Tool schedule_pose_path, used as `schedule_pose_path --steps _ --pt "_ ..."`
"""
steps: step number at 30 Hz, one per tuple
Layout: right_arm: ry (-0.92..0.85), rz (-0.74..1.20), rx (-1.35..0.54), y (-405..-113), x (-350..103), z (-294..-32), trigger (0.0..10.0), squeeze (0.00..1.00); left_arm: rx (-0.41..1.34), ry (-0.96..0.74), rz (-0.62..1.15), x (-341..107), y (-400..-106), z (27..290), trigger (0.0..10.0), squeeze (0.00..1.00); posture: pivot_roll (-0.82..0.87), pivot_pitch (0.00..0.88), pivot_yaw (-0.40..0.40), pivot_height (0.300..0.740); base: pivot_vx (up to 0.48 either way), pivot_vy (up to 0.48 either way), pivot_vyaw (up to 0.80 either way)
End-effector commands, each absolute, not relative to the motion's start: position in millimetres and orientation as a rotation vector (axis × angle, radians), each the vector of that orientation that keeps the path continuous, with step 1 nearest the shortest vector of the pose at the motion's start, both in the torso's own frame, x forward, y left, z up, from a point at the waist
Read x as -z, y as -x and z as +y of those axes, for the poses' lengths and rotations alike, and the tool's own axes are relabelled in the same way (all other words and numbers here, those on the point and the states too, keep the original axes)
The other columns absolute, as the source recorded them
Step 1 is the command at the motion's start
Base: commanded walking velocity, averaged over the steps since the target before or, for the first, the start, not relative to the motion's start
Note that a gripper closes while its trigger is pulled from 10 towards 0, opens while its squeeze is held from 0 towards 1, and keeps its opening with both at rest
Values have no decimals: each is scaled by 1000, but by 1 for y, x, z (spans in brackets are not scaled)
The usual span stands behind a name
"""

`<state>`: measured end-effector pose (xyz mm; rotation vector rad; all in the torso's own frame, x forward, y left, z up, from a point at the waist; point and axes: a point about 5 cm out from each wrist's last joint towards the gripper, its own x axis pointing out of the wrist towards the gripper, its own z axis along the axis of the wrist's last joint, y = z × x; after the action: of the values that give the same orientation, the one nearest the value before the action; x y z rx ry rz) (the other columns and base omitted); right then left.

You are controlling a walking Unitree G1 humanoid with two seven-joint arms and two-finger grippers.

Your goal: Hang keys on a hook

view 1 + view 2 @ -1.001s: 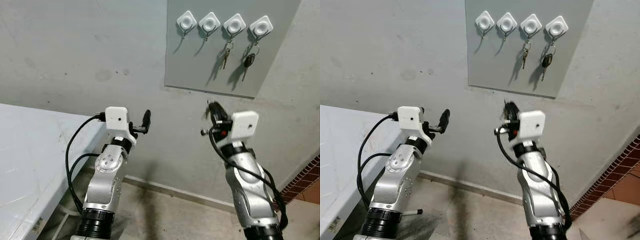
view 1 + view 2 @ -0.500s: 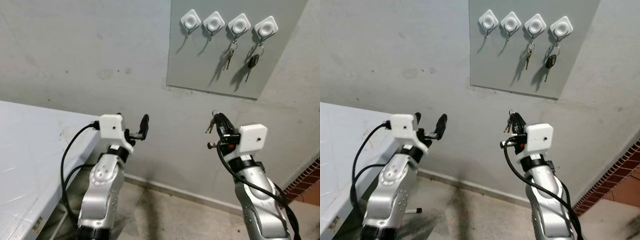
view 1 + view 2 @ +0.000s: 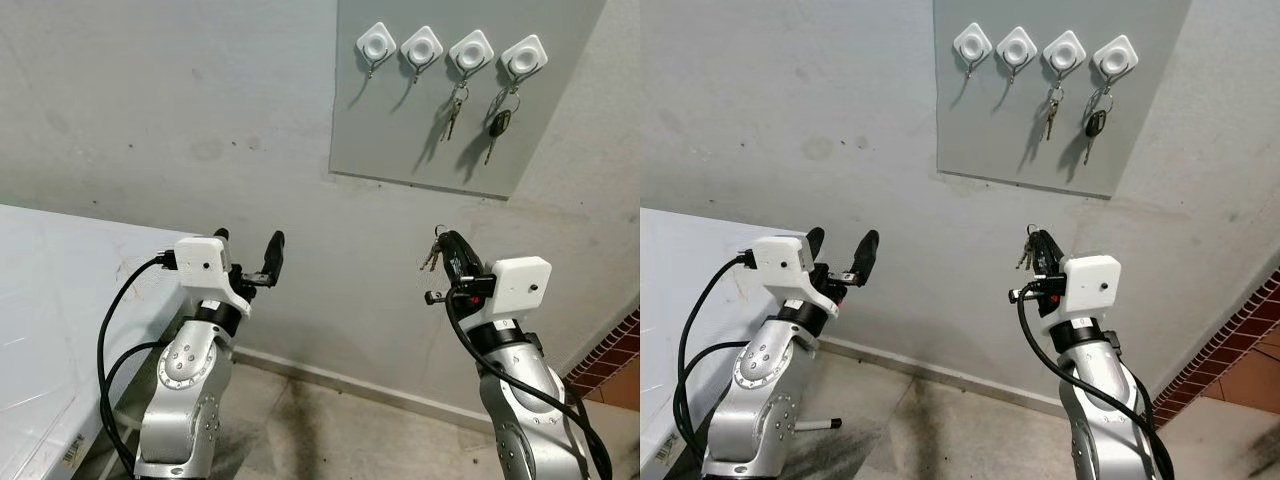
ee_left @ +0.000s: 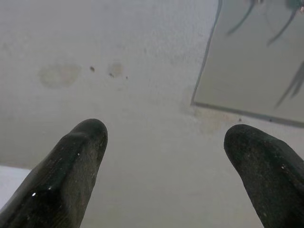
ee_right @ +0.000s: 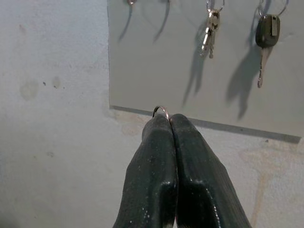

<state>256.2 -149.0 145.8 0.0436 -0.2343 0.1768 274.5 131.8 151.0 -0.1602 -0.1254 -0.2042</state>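
A grey board [image 3: 400, 130] on the wall carries a row of white hooks. The two left hooks [image 3: 376, 42] are bare. The third holds a bunch of silver keys [image 3: 453, 115] and the fourth a black car key [image 3: 497, 124]. My right gripper [image 3: 445, 243] is raised below the board, shut on a key ring [image 5: 162, 111], with small keys [image 3: 430, 259] dangling beside its fingers. My left gripper [image 3: 246, 250] is held up at the left, open with nothing between its fingers [image 4: 71, 166], pointing at the bare wall.
A white tabletop [image 3: 50, 300] runs along the left, close to my left arm. The grey wall meets a concrete floor [image 3: 330, 430] below. A strip of red brick [image 3: 615, 360] shows at the lower right.
The view has shifted a little. My right gripper with the keys has moved slightly right and lower; my left gripper has drawn back leftwards and stays open.
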Motion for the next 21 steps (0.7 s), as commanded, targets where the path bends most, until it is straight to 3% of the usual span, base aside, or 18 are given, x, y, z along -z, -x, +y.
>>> schedule_pose_path --steps 1,21 --pt "-44 -258 -187 -255 -153 -148 10000 0 214 160 -137 -156 -274 131 10000 0 -46 0 -20 740 375 0 0" --pt "-48 -250 -199 -255 -153 -145 10000 0 221 163 -128 -156 -273 128 10000 0 -48 0 -26 740 375 0 0"
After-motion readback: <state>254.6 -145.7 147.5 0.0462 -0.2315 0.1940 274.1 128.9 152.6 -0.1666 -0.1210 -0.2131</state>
